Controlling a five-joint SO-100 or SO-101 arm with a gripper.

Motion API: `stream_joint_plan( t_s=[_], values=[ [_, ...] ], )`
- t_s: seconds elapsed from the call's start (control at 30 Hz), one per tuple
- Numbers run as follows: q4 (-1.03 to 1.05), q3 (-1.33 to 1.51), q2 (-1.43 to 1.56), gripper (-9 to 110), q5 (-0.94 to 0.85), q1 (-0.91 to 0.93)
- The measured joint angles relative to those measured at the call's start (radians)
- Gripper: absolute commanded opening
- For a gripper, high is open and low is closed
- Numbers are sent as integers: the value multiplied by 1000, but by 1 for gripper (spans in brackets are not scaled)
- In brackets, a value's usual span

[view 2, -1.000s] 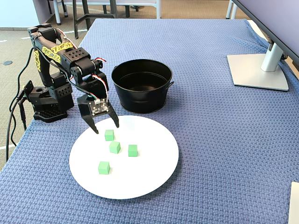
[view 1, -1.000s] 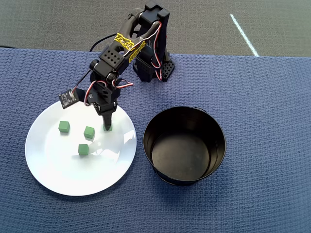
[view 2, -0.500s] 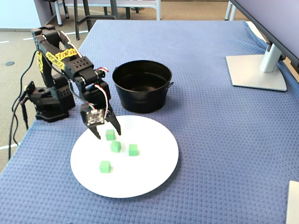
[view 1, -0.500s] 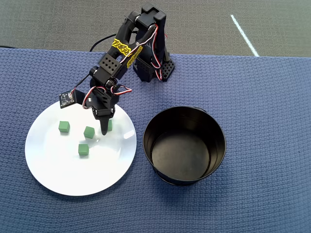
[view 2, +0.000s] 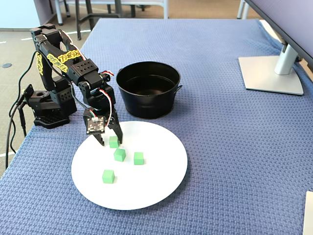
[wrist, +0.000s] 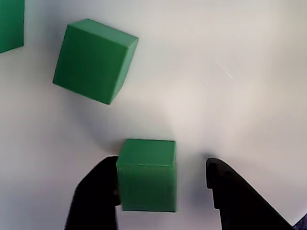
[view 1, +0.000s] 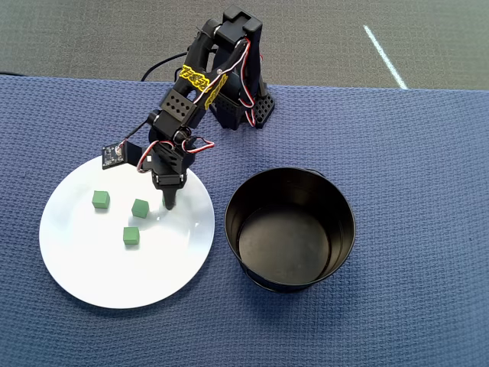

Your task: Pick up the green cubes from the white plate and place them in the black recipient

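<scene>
The white plate (view 1: 114,283) lies left of the black recipient (view 1: 286,246). In the overhead view three green cubes show on the plate (view 1: 101,199) (view 1: 140,207) (view 1: 131,236); a fourth is hidden under my gripper (view 1: 169,202). The fixed view shows that fourth cube (view 2: 114,142) between my gripper's (view 2: 111,139) fingers at the plate's (view 2: 146,191) back left. In the wrist view my gripper (wrist: 160,165) is open around this cube (wrist: 146,175): the left finger (wrist: 98,191) touches it, the right finger (wrist: 225,191) stands apart. Another cube (wrist: 94,60) lies beyond. The pot (view 2: 146,105) holds no cubes.
The arm's base (view 1: 237,111) stands at the back on a blue woven mat (view 1: 412,153). A monitor stand (view 2: 271,73) sits at the far right in the fixed view. A cable (view 2: 14,122) hangs off the table's left edge.
</scene>
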Motion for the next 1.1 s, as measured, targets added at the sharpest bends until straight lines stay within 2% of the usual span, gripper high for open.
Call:
stream_joint_plan(
  t_s=[0.3, 0.6, 0.7, 0.83, 1.1],
  values=[
    [34, -64, 31, 0, 132, 0],
    [359, -402, 270, 0, 477, -38],
    [463, -488, 360, 0, 584, -127],
    [566, -577, 428, 0, 715, -333],
    [528, -626, 276, 0, 899, -706]
  ],
)
